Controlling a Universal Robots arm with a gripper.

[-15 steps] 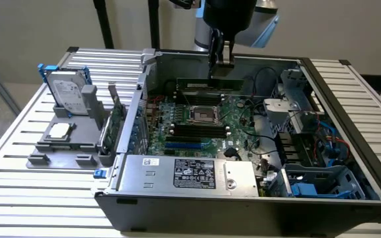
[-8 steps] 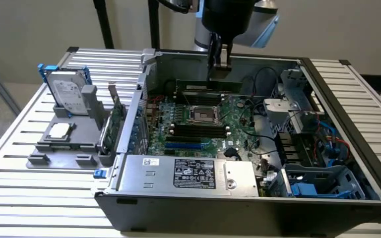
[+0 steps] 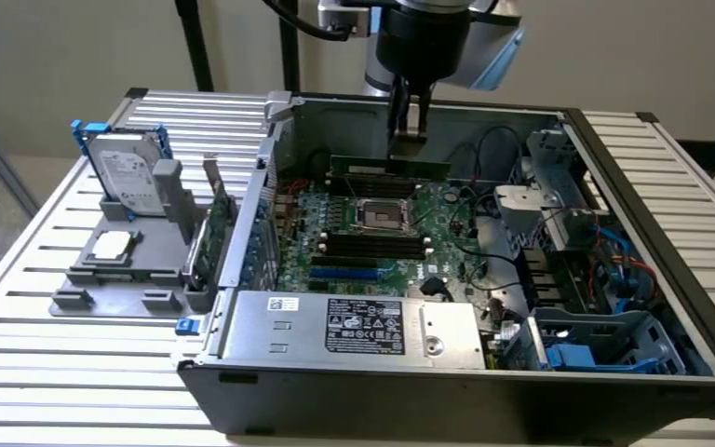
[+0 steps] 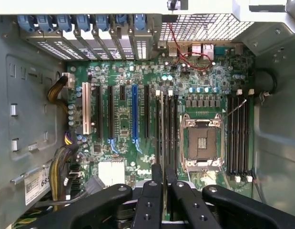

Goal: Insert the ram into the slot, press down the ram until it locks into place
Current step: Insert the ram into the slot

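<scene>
Gripper (image 3: 408,140) hangs from the arm over the open case (image 3: 457,399), which lies on the slatted surface (image 3: 60,372). Its two fingers are closed on the ram (image 3: 370,168), gripping it near the middle of its top edge.

In the exterior view the ram stands on edge and level, lengthwise above the slots (image 3: 360,181) on the near side of the CPU socket (image 3: 376,214). A second set of black slots lies on the far side of that socket, unoccupied.

In the wrist view the gripper (image 4: 164,168) shows both fingers pressed close together. The ram (image 4: 162,129) appears edge-on as a thin pale line running out from between them. It lines up with the slots (image 4: 174,129) just beside the CPU socket (image 4: 203,143). Its lower edge has not entered a slot.

Blue slot (image 4: 135,112) lies apart from the ram, further from the socket.

Outside the case, at the exterior view's left, a grey fixture (image 3: 109,270) carries a hard drive (image 3: 128,182).
</scene>
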